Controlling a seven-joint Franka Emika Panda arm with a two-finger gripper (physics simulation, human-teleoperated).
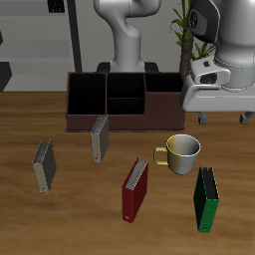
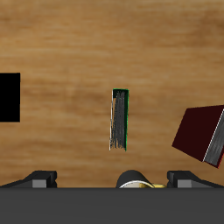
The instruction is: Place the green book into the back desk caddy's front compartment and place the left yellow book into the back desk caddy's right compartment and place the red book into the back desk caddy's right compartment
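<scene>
The green book (image 1: 206,199) stands on edge near the table's front edge, and in the wrist view (image 2: 121,118) I see it edge-on from straight above. My gripper (image 1: 225,116) (image 2: 109,179) hangs high above it, open and empty, fingers wide apart. The left yellow book (image 1: 100,137), grey-tan, stands at the far left, away from the back desk caddy (image 1: 72,123). The red book (image 1: 134,189) (image 2: 203,133) stands mid-table. The caddy's small front compartment (image 1: 126,104) lies between two large end sections, and all show black, empty interiors.
A yellow-white mug (image 1: 182,152) (image 2: 136,181) stands between the green book and the caddy. A grey twin book (image 1: 44,164) stands just in front of the caddy. A black square shape (image 2: 9,96) shows at the wrist view's edge.
</scene>
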